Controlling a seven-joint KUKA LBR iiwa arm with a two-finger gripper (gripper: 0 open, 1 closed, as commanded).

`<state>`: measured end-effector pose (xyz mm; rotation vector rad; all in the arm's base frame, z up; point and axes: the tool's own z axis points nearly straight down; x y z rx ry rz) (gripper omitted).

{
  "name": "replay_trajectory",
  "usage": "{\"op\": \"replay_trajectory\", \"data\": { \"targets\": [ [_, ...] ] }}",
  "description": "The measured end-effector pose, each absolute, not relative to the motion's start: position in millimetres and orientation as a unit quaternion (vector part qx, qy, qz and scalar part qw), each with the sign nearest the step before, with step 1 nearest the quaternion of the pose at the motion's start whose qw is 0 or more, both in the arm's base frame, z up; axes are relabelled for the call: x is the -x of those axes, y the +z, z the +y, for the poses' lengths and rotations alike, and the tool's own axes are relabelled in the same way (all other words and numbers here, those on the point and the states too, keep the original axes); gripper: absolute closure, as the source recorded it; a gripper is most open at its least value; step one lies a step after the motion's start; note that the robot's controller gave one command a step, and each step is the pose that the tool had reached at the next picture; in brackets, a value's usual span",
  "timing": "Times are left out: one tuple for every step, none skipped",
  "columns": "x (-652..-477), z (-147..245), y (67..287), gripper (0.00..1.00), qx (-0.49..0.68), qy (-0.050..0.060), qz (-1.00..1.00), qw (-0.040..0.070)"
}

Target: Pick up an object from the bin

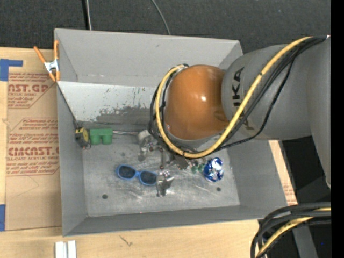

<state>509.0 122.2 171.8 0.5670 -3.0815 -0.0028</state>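
Blue sunglasses [134,174] flat on bin [71,165] floor; claw [157,166] low at their right end; openness, hold: cannot tell.

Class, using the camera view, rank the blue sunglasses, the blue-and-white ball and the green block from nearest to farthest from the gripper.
1. The blue sunglasses, just left of the gripper.
2. The blue-and-white ball, to its right.
3. The green block, far left of the bin.
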Motion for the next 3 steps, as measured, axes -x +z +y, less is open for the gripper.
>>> {"op": "replay_trajectory", "data": {
  "targets": [
    [-529.7,99.0,77.6,0.0,-0.161,-0.001,-0.987,0.001],
    [-530.1,99.8,81.0,1.0,-0.162,-0.001,-0.987,0.0],
    [-547.3,81.5,228.1,1.0,-0.152,0.0,-0.988,-0.006]
  ]
}}
